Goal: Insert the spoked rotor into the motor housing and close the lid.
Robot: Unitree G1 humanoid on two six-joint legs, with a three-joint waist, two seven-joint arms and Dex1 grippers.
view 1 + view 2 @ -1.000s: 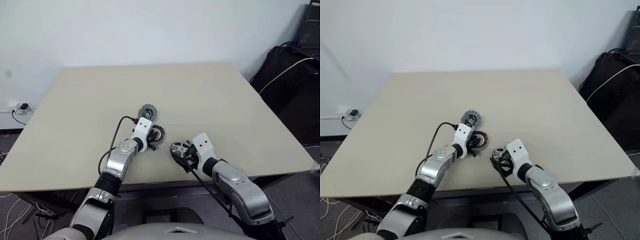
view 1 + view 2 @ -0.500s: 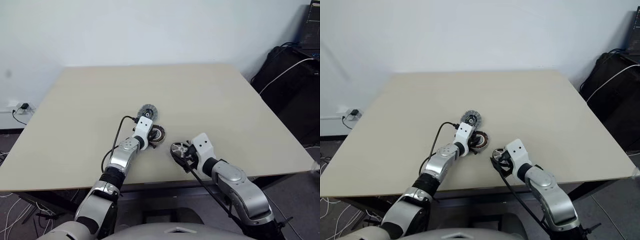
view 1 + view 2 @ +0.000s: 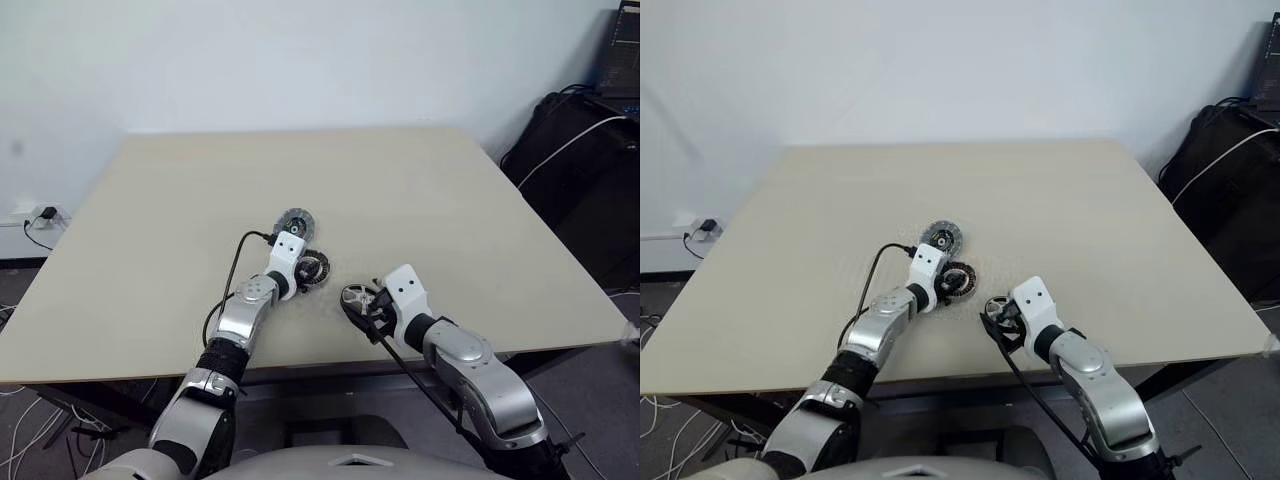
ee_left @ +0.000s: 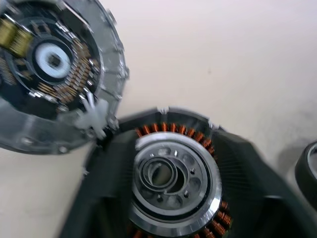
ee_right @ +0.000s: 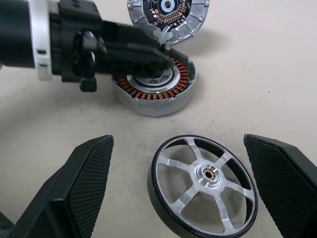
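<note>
My right tool (image 5: 178, 198) stands wide apart around the spoked rotor (image 5: 203, 184) on the tabletop (image 3: 400, 190), while my left tool (image 5: 143, 62), state unclear, reaches over the motor housing (image 5: 156, 87).

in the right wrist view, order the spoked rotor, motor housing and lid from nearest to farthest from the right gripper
1. spoked rotor: flat on the table, between the open fingers of the right gripper.
2. motor housing: just beyond the rotor, with the left gripper over it.
3. lid: farthest, behind the housing.
</note>
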